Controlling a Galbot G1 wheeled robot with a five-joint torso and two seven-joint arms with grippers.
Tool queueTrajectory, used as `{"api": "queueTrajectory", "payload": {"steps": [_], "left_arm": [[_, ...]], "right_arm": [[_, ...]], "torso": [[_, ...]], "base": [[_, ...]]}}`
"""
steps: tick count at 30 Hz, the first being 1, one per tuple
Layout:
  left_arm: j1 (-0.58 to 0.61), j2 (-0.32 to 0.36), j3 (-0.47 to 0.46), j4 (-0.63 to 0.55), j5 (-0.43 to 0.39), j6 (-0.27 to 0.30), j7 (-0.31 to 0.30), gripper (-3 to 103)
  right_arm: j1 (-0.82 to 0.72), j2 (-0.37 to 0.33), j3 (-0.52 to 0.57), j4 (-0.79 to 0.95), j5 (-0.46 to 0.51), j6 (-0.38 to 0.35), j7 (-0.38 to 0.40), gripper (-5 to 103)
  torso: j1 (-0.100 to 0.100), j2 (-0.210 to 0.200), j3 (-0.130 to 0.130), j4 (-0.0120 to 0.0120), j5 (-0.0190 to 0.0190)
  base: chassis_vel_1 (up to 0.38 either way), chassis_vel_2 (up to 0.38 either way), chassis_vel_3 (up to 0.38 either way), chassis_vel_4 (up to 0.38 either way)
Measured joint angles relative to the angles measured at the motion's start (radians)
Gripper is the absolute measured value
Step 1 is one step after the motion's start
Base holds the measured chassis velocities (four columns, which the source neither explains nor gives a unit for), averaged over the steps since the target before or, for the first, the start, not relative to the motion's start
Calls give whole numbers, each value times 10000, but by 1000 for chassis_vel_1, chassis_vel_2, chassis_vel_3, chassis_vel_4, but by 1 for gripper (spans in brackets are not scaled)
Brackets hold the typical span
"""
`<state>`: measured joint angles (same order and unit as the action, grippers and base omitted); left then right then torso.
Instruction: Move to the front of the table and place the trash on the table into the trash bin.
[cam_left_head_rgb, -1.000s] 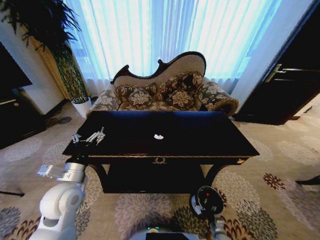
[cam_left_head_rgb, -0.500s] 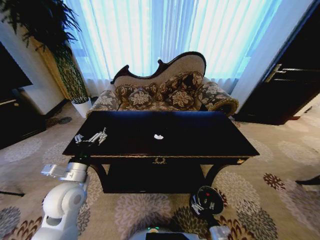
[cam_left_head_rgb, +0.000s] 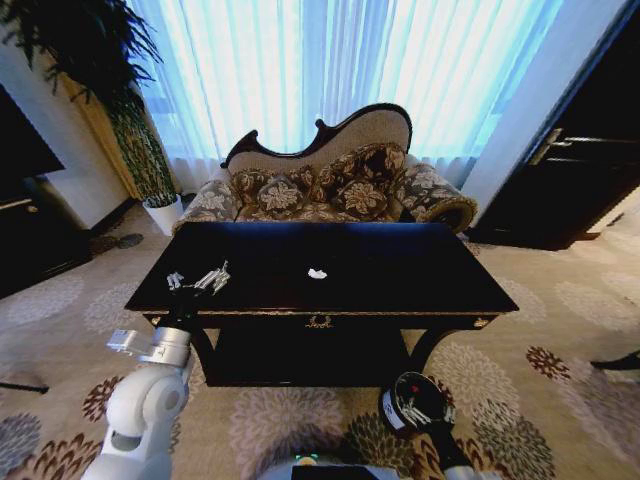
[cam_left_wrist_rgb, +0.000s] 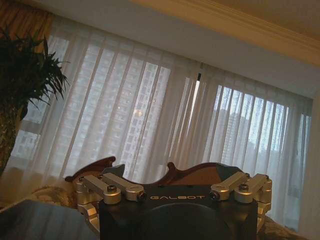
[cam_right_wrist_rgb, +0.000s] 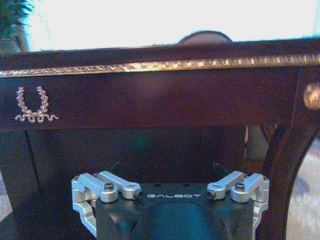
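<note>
The dark glossy table stands straight ahead, with its gold ornament at the front centre. One white paper wad of trash lies near the middle of the top. My left gripper hovers open over the table's left end, well to the left of the wad. The small dark trash bin with a white patch sits on the carpet before the table's right half. My right gripper is low in front of it, open, and faces the table's front rail.
A patterned sofa stands behind the table under bright curtains. A plant in a white pot is at the back left, beside a dark cabinet. A dark door is at the right. Flowered carpet surrounds the table.
My left gripper has moved right and inward over the table's left end. My right arm has come up into view at the bin. The wad has not moved.
</note>
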<state>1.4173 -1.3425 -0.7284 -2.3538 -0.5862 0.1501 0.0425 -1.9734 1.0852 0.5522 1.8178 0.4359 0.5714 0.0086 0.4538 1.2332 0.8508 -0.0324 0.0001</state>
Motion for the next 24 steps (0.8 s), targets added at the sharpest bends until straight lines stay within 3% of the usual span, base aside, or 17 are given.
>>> {"api": "queueTrajectory", "payload": {"steps": [5,14,18,24], "left_arm": [[-158,132,-210,392,-172,-113,-94,100],[51,-2,-217,-143,-382,-98,-142,100],[127,56,-349,-441,-570,-63,-196,100],[309,-314,-283,-587,-521,-5,-270,100]], "right_arm": [[-129,-43,318,746,281,-316,328,100],[-22,121,2587,3491,762,-851,369,100],[-211,227,3042,4481,1119,-1089,400,100],[289,-472,3432,5151,1587,-1778,851,100]], "torso": [[2,0,1,-2,-3],[2,0,1,0,-4],[2,0,1,-2,-4],[2,0,1,-2,-1]], "base": [[0,0,0,0],[0,0,0,0],[0,0,0,0],[0,0,0,0]]}}
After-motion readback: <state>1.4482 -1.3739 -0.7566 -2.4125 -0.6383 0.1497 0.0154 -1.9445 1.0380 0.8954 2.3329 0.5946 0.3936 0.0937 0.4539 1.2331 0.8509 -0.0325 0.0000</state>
